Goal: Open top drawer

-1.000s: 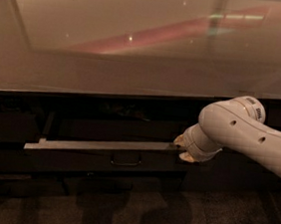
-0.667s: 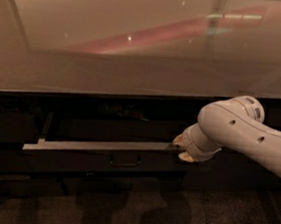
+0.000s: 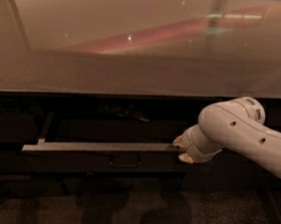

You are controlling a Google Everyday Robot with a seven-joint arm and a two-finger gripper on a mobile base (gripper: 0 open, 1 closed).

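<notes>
gripper: mine, touching the right end of the top drawer's rim
grip: cannot tell
top drawer: under glossy countertop, partly out
build: flat dark front, loop handle, pale grey rim

A wide, glossy, pale beige countertop fills the upper half of the view. A pinkish-red streak of reflection runs across it towards its far right corner, with a few small bright specks of light nearby. Beneath the countertop's front edge the cabinet panels are dark. Below them lies a dark speckled floor crossed by soft shadows. The gripper sits just under the countertop's edge, right of centre.
</notes>
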